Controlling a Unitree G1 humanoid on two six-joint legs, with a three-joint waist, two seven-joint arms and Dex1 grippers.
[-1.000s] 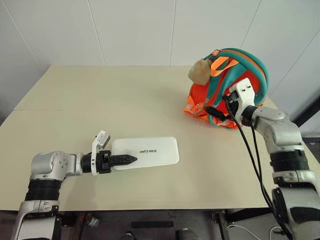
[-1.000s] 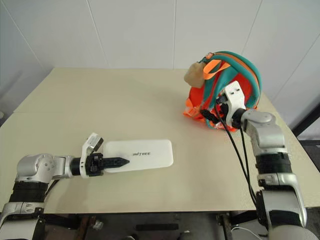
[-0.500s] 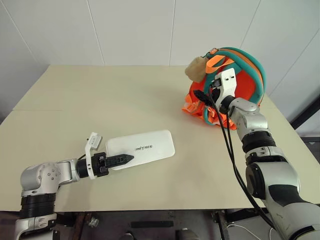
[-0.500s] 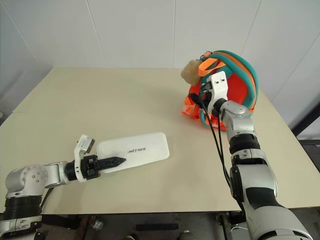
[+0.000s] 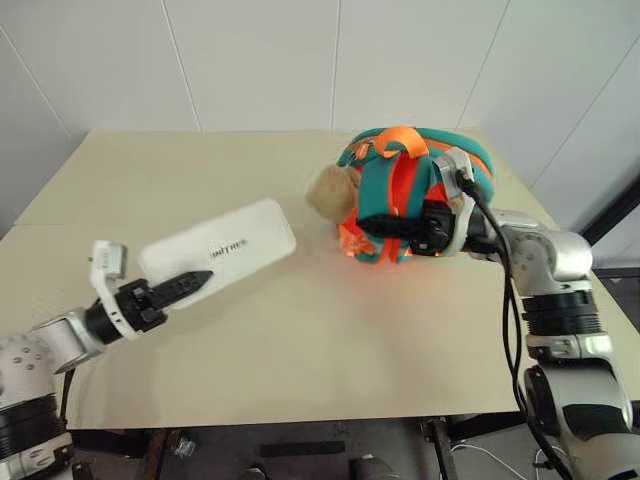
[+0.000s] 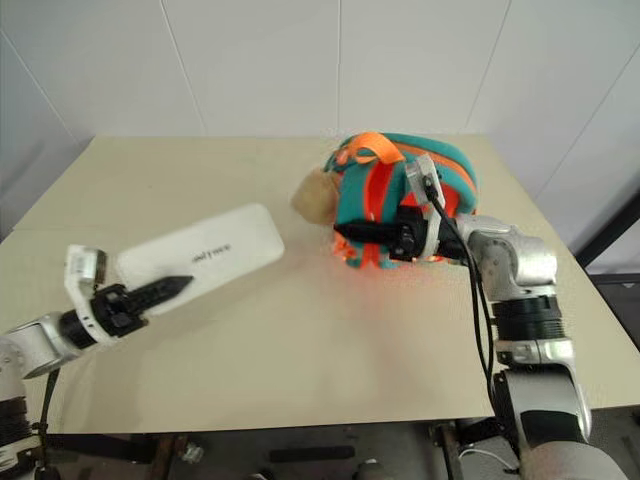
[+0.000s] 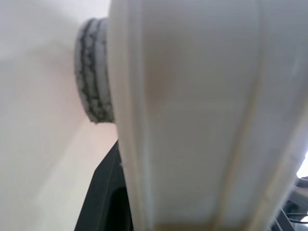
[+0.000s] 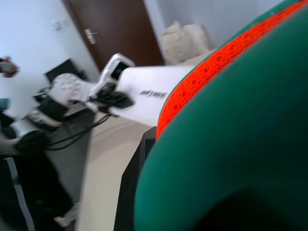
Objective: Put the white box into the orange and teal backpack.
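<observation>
White box [image 5: 219,246] now rides tilted above the table [image 5: 300,340], clamped at one end by the left gripper [image 5: 190,283]; the right gripper [image 5: 395,226] (fingers apart) has dragged the orange and teal backpack [image 5: 410,190] leftward.

Head stereo pair overlooks table [image 5: 300,340]; wrist cams close-up.

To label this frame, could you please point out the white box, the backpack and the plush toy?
white box [image 5: 232,240], left eye view, lettered top face.
backpack [image 5: 412,190], left eye view, teal strap panel.
plush toy [image 5: 328,194], left eye view, beige body.
</observation>
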